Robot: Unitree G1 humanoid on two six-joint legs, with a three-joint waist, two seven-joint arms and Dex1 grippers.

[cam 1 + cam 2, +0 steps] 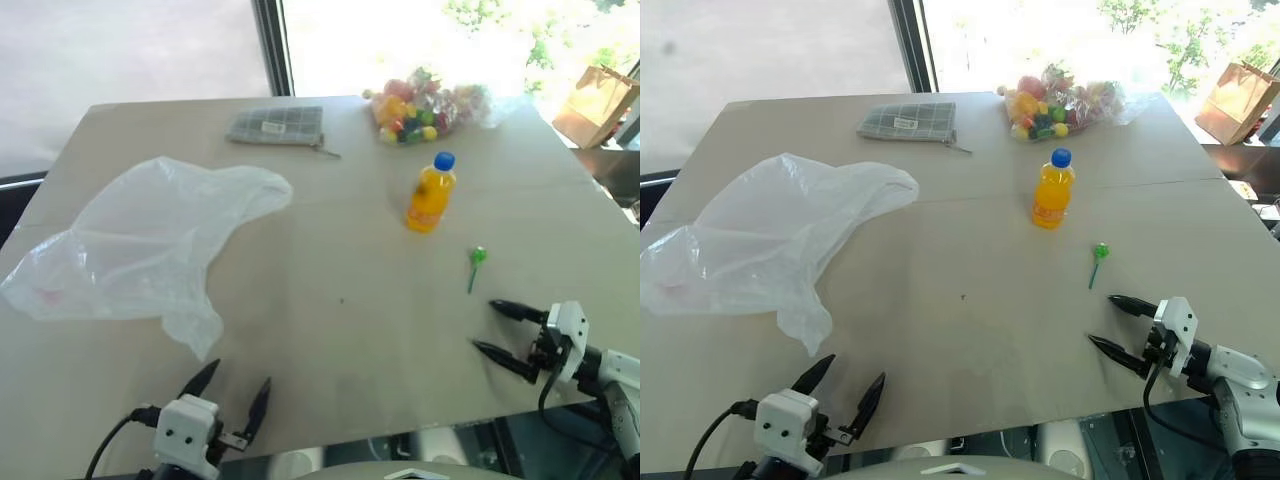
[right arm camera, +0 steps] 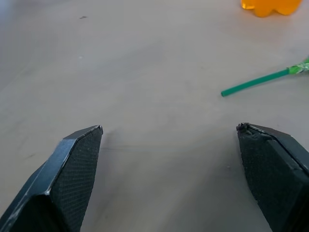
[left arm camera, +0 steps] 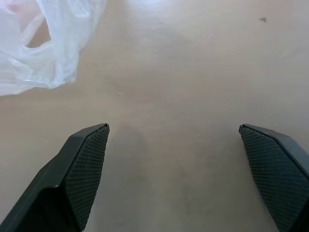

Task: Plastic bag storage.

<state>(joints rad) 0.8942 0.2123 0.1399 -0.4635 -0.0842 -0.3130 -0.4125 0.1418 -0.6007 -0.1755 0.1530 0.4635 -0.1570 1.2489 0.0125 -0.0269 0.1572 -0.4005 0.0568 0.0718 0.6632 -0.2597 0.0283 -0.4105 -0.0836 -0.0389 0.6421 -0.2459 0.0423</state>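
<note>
it looked like an office or break room: a plain tabletop [image 1: 330, 330] stood by a large bright window [image 1: 400, 40], a paper bag [image 1: 597, 100] nearby.

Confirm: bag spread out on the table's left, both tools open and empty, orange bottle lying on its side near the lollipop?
Not quite. The bottle stands upright, blue cap on top, as the left eye view shows. The rest holds: the bag lies spread on the table's left, the left tool and right tool are open and empty, and the lollipop lies near the bottle.
</note>
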